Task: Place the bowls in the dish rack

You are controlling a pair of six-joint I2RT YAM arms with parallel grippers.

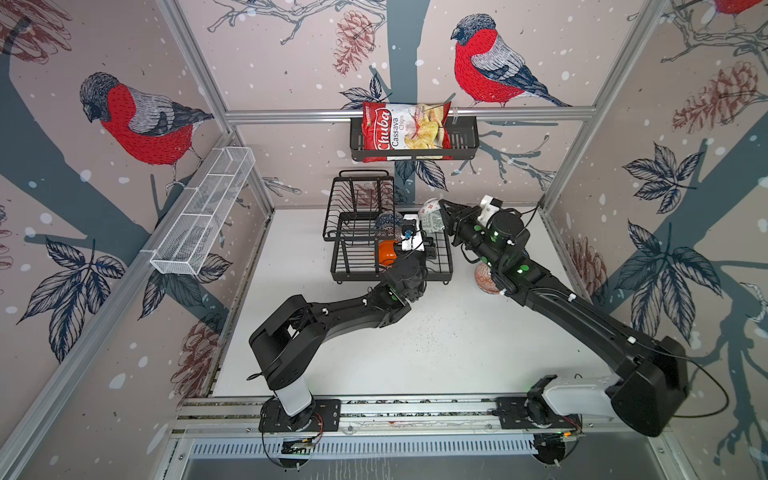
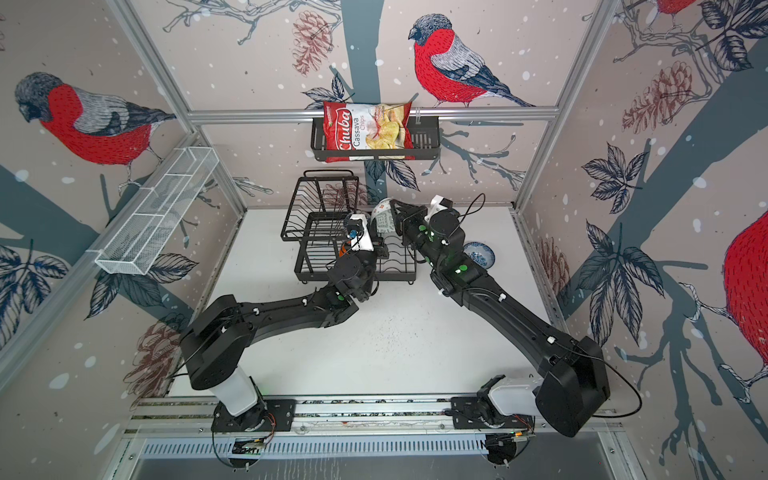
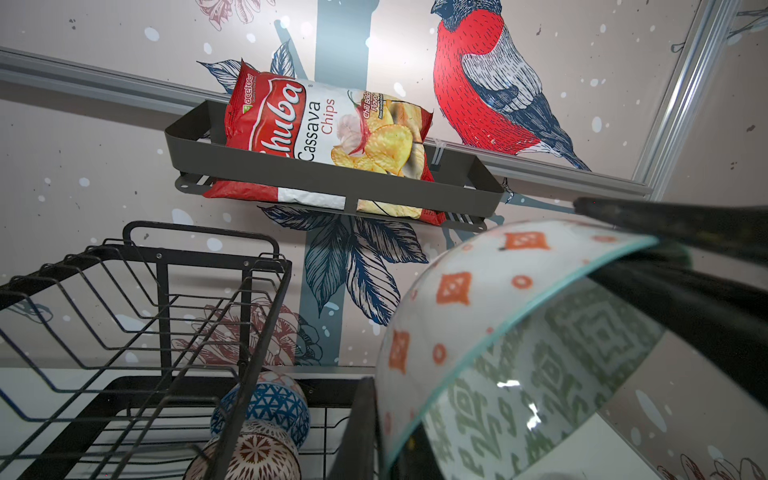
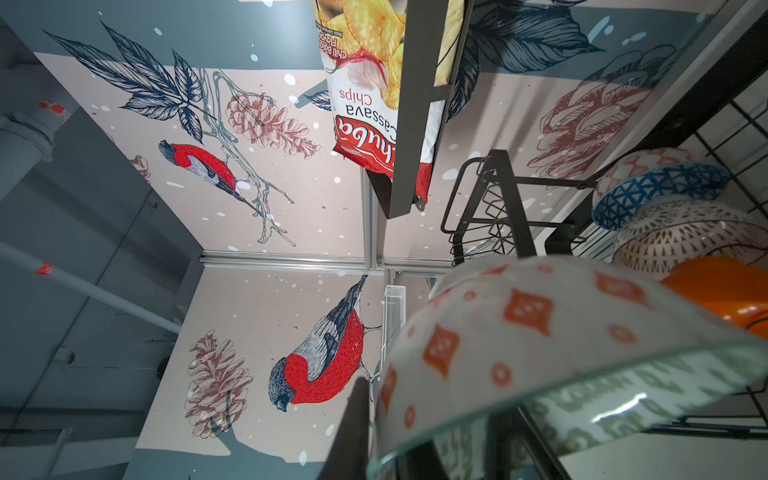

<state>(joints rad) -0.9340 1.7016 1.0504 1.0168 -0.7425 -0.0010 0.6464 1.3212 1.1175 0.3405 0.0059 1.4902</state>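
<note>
A bowl (image 1: 432, 219) (image 2: 384, 219), white with orange diamonds outside and a grey-green pattern inside, hangs tilted above the right end of the black wire dish rack (image 1: 353, 266) (image 2: 309, 266). Both grippers hold it. My left gripper (image 1: 420, 230) (image 3: 388, 449) is shut on its lower rim, and my right gripper (image 1: 444, 210) (image 4: 390, 449) is shut on its upper rim. In the rack's base stand a dark blue geometric bowl (image 3: 266, 405) (image 4: 656, 191), a red-brown and white radial bowl (image 3: 253, 453) (image 4: 685, 237) and a glossy orange bowl (image 1: 385, 254) (image 4: 723, 286).
An orange-white patterned bowl (image 1: 485, 280) lies on the table under the right arm, and a blue-white floral bowl (image 2: 480, 253) lies beside it. A black wall basket (image 1: 465, 141) holds a chips bag (image 1: 405, 129). A white mesh basket (image 1: 203, 216) hangs on the left wall.
</note>
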